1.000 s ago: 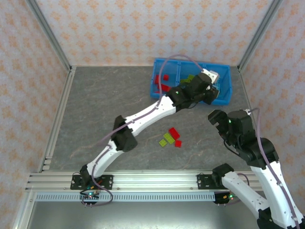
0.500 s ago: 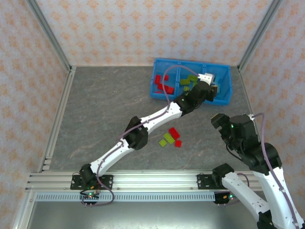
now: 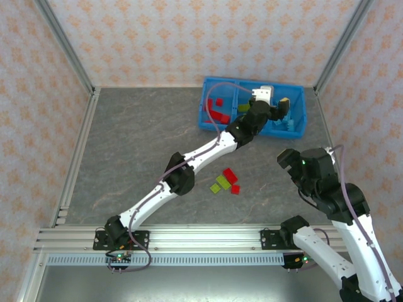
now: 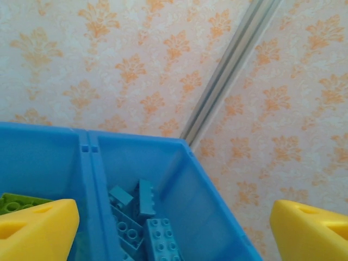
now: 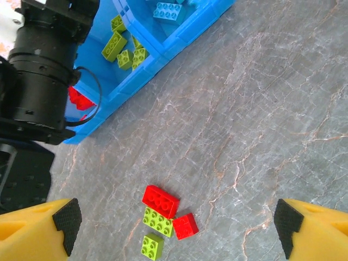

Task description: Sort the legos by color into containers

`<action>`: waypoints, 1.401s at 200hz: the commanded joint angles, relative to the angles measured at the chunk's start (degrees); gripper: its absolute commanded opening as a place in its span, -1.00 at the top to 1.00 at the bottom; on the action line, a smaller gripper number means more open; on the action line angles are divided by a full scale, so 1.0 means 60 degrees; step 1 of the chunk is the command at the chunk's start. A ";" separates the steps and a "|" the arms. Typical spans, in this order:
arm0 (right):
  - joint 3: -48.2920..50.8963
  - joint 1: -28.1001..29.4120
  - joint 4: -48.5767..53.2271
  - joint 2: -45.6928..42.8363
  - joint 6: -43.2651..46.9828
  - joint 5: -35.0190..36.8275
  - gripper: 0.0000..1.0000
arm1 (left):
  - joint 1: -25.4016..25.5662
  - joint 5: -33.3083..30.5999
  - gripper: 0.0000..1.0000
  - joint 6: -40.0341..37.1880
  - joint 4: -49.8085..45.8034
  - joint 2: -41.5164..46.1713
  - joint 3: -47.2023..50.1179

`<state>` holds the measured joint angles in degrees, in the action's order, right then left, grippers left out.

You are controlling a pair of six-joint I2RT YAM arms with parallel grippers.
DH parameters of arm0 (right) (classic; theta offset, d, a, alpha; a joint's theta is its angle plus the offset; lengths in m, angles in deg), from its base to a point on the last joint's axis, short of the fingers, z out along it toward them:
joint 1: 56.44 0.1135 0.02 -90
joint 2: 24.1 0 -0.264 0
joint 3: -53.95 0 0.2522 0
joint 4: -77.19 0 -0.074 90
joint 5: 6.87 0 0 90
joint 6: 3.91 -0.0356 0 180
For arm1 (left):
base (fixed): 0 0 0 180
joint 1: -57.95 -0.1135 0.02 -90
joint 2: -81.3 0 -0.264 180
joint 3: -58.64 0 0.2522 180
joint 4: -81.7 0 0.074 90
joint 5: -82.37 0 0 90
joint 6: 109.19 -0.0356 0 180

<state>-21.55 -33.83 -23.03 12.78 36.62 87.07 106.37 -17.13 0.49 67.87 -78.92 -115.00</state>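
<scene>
The blue bin (image 3: 205, 121) stands at the back right, its containers side by side: red legos (image 3: 217, 114) in the left one, yellow-green legos (image 5: 122, 46) in the middle, light blue legos (image 4: 142, 222) in the right. My left gripper (image 4: 174, 236) hangs open over the right container with nothing between its yellow fingers (image 4: 33, 231); in the top view this left gripper (image 3: 279, 107) is above the bin. Loose on the table lie two red legos (image 5: 161, 200) and two yellow-green legos (image 5: 158, 222). To the right of them my right gripper (image 5: 175, 232) is open and empty.
The left arm (image 3: 189, 163) stretches diagonally across the table from its base to the bin, passing just left of the loose bricks (image 3: 225, 179). Metal frame posts (image 3: 339, 47) and patterned walls close in the table. The right arm (image 3: 321, 182) stands near the right edge.
My left gripper has gone from shut to open over the bin's right container, and its wrist has shifted slightly back. The right arm has hardly moved.
</scene>
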 commanded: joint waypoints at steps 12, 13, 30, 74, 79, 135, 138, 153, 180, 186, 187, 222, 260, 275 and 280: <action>-0.0321 -0.0007 0.0155 0.0798 0.0405 -0.0048 -0.88 | -0.0025 0.0612 -0.86 -0.0816 0.0345 0.3453 0.2387; -0.0340 -0.0013 0.0150 0.0827 0.0451 -0.0111 -0.87 | -0.0034 0.0621 -0.86 -0.0818 0.0435 0.3572 0.2600; -0.1170 -0.0450 0.0549 0.2524 0.1120 -0.1046 -0.89 | -0.0126 0.0291 -0.84 -0.0748 0.2045 0.5505 0.5550; -0.3709 -0.1190 0.0115 0.5498 0.2372 -0.2083 -0.91 | -0.0281 -0.0201 -0.87 -0.1886 0.1031 1.0173 1.0260; -0.3849 -0.1198 -0.0041 0.5745 0.2553 -0.2432 -0.91 | -0.0284 -0.0210 -0.88 -0.1998 0.0663 1.0653 1.0639; -0.4033 0.0060 -0.0522 0.8311 0.3979 -0.3915 -0.91 | -0.0275 -0.1430 -0.90 -0.1508 -0.4208 1.5937 1.4445; -0.3983 0.0156 -0.0497 0.8380 0.4019 -0.3833 -0.91 | -0.0264 -0.1449 -0.91 -0.1464 -0.4464 1.6175 1.4597; -0.3579 0.0511 -0.0539 0.8657 0.4472 -0.3643 -0.91 | -0.0255 -0.1268 -0.90 -0.1306 -0.5585 1.7244 1.5184; -0.2535 0.1120 -0.1040 0.8820 0.5434 -0.3456 -0.86 | -0.0258 -0.0845 -0.93 -0.1038 -0.7682 1.8240 1.5573; -0.2326 0.1205 -0.1137 0.8886 0.5599 -0.3455 -0.86 | -0.0263 -0.0774 -0.94 -0.0905 -0.8172 1.8266 1.5525; -0.2296 0.1223 -0.1163 0.8892 0.5626 -0.3455 -0.86 | -0.0263 -0.0767 -0.94 -0.0877 -0.8247 1.8266 1.5519; -0.1494 0.1404 -0.2153 0.9492 0.6342 -0.3601 -0.79 | -0.0261 -0.0119 -0.97 -0.0398 -1.0522 1.7379 1.4999; -0.1379 0.1408 -0.2860 1.0620 0.6604 -0.4149 -0.58 | -0.0260 0.0521 -0.96 0.0069 -1.0158 1.6931 1.5336; -0.1264 0.1418 -0.3110 1.0903 0.6605 -0.4224 -0.53 | -0.0274 0.0610 -0.96 0.0317 -0.9850 1.7011 1.5564; -0.1242 0.1428 -0.3168 1.0960 0.6620 -0.4273 -0.52 | -0.0267 0.0616 -0.97 0.0392 -0.9768 1.7039 1.5629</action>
<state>-30.18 -25.46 -38.54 76.76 74.49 62.92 104.71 -15.32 -0.66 9.70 21.67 -22.61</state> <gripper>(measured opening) 0.778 0.980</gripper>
